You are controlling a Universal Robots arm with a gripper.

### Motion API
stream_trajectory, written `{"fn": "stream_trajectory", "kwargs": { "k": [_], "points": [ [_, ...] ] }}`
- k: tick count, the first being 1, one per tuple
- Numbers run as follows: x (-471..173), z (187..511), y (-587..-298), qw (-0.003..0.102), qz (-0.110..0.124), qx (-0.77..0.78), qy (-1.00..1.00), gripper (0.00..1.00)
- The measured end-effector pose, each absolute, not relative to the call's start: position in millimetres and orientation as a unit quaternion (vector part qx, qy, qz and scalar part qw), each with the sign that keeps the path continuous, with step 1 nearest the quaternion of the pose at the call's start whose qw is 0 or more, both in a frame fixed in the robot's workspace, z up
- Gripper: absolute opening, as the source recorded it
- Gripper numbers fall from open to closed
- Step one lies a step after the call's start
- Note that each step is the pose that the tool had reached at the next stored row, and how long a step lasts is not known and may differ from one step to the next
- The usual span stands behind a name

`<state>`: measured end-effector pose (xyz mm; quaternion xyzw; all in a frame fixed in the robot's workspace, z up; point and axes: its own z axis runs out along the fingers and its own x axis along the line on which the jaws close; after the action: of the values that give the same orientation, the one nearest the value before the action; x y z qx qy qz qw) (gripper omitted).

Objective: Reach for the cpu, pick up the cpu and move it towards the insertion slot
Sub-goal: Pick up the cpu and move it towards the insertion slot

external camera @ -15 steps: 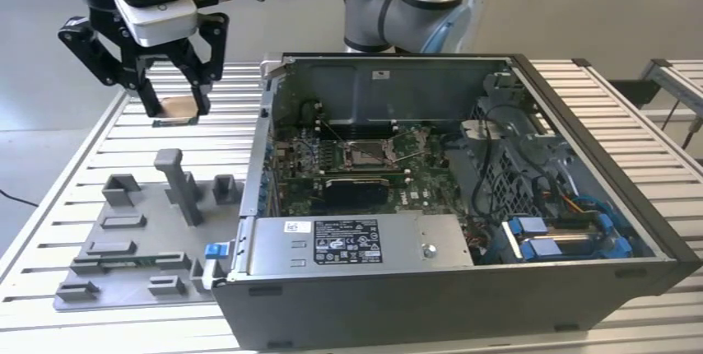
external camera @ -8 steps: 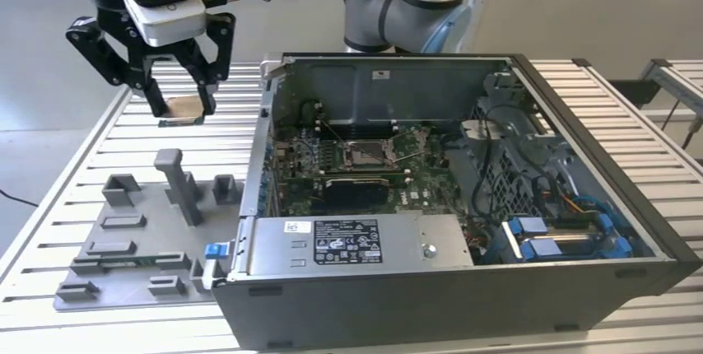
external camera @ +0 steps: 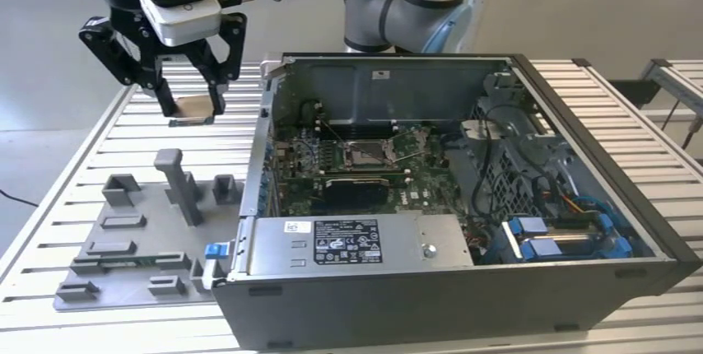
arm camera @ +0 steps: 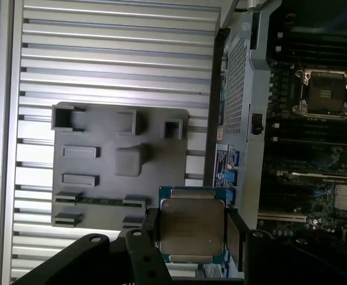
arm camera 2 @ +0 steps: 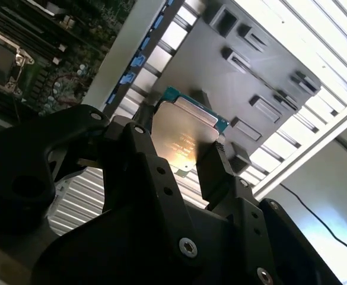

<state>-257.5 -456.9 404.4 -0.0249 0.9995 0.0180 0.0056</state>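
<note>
The cpu point(arm camera: 191, 224) is clamped by the gripper point(external camera: 193, 102) and held above the table's point(external camera: 121, 148) far corner at the exterior view's left, well apart from the slot point(external camera: 366, 152).

Only the Dell logo on the motherboard is legible. A black label point(external camera: 346, 241) and a white sticker point(external camera: 298, 226) with tiny print sit on the power supply box point(external camera: 439, 243). Faint, unreadable engraving marks the cpu point(arm camera: 191, 228) top.
</note>
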Motion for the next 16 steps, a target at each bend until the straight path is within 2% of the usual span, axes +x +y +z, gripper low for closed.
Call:
{"fn": "stream_trajectory", "kwargs": {
  "k": [16],
  "points": [
    [-240,404,-457,0.006,0.018,-0.025,1.000,0.00]
  ]
}}
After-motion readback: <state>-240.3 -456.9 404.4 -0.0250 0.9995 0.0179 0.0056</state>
